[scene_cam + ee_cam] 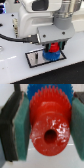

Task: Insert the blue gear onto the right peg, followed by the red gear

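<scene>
White glossy arm [37,22], black cable [15,37], grey-black pincer [46,121], teal pads [21,126]

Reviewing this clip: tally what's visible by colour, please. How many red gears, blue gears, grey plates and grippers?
Red: 1, the red gear between the gripper pads.
Blue: 1, the blue gear, under the red one on the plate.
Grey: 1, the black-rimmed plate.
Gripper: 1, closed on the red gear.
Pegs: 1 visible, left of the gears; any others hidden by the gears.
Total without pegs: 4

Bright red gear [47,126], bright blue gear [45,90] behind; teal-green pads [21,126]; grey, black-rimmed plate [35,59]; seemingly white table [15,67]
</scene>
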Robot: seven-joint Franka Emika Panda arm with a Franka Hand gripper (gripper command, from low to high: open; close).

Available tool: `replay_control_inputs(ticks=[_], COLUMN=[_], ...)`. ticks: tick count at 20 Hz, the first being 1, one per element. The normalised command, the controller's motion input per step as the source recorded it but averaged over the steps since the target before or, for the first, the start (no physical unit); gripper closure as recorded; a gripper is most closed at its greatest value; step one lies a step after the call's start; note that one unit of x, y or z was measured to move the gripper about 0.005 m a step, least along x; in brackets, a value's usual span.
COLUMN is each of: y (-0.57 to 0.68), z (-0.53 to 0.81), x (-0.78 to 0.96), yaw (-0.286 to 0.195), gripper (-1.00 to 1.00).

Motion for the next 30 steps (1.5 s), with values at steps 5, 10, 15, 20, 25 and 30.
replay_control_inputs(ticks=[5,10,15,20,25,30], y=[-0.02,-0.01,-0.04,-0.03,-0.01,-0.07], z=[0.10,-0.23,-0.26,0.00,0.27,-0.09], x=[0.20,0.08,0.10,0.16,0.29,0.09], yaw=[0.000,0.000,0.000,0.000,0.000,0.000], gripper=[1.00,1.00,1.00,1.00,1.00,1.00])
